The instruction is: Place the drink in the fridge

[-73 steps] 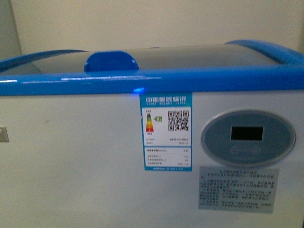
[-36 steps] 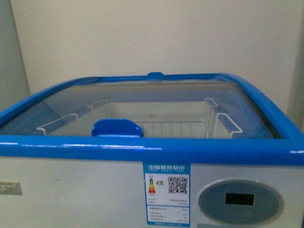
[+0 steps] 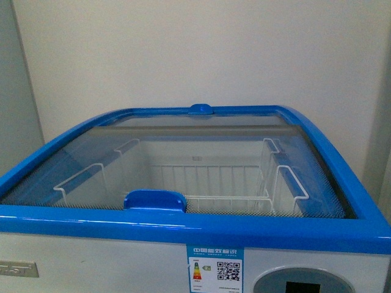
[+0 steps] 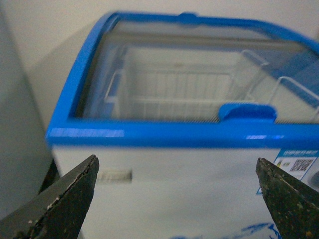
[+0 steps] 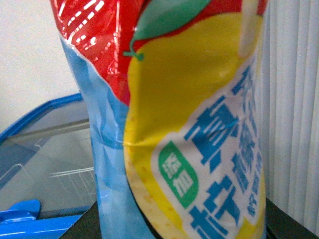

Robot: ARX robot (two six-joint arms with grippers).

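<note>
Drink (image 5: 189, 124), pinched in my right gripper (image 5: 182, 226), looks glossy, slippery, probably soft-walled: grip mid-body; left gripper (image 4: 175, 159) spread, empty.

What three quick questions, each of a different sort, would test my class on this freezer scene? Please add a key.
1. True or false: bottles already fill the wire basket inside the fridge.
2. Pick one. The left gripper is: A) open and holding nothing; B) shut on a can; C) shut on the lid's handle.
3. Fill the blank: the right wrist view is almost filled by the ___, with its yellow, red and blue label.

Key: 1 false; 2 A; 3 drink.
</note>
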